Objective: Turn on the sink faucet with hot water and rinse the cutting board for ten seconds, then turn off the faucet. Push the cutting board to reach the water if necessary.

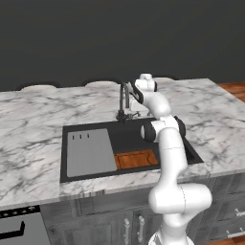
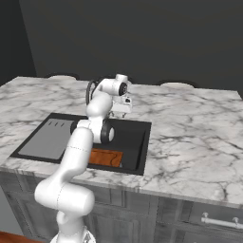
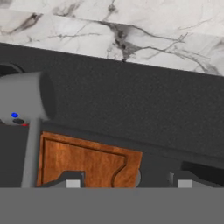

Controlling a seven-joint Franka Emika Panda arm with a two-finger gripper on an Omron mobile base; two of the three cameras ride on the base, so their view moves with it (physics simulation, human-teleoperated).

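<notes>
In the black sink (image 1: 129, 139), a grey slotted slab (image 1: 89, 152) lay left of the cutting board (image 1: 136, 159). Behind them stood the sink faucet (image 1: 124, 103); the gripper (image 3: 129, 180) hovered beside it, jaws spread wide, clasping nothing. No writing was legible.

arm: mine, folded at the elbow, reaching forward and up
gripper (image 3: 129, 180): my jaws spread wide, nothing between them

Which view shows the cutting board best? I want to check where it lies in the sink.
The left base view: the cutting board lies flat at the sink's front right. In the right base view the arm partly covers it; the hand view crops it.
</notes>
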